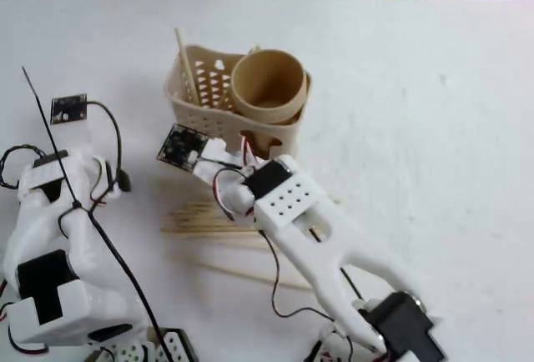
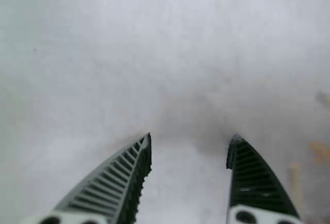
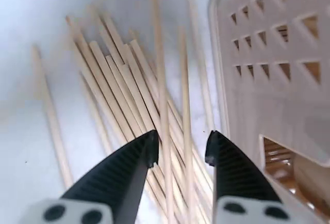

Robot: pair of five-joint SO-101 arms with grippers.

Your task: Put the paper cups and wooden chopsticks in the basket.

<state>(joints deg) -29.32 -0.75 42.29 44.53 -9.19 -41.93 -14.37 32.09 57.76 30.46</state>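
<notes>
The paper cups (image 1: 269,87) and one chopstick (image 1: 185,62) are already lodged in the basket (image 1: 204,112), the other wooden chopsticks (image 3: 118,84) being left on the worktop (image 1: 434,128) at its near side, straddled by the part-open, empty right pincer (image 3: 180,149), the left pincer (image 2: 190,154) likewise open and empty.

Basket (image 1: 219,120): cream moulded plastic, pierced walls, faint sheen. Paper cups (image 1: 269,87): brown kraft paper, matt. Wooden chopsticks (image 3: 129,95): pale bare wood, unvarnished, dull. Table (image 1: 434,128): white, matt, smooth. Left gripper (image 2: 191,139), right gripper (image 3: 181,144): plastic, ribbed inner faces, matt. Arm shells (image 1: 292,203): white plastic, matt.
</notes>
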